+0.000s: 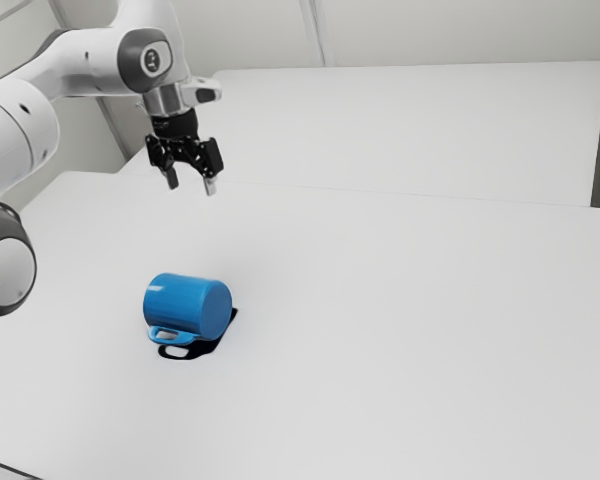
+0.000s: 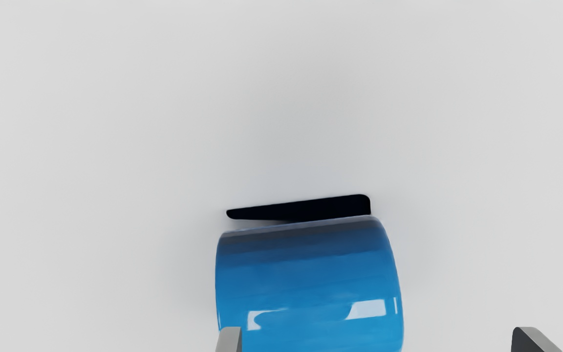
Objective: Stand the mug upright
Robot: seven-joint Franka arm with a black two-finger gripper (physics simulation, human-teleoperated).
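One white table (image 1: 420,340) bears one sideways mug (image 1: 183,303).

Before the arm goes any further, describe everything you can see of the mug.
The mug is plain blue and glossy, with pale glints along its round wall. It lies on its side on the white table, its flat, closed end facing the exterior view's right. The loop handle sits low on the side toward the exterior camera. A dark shadow spreads beside it. The open gripper is above, clear of it; only the table appears to touch it.
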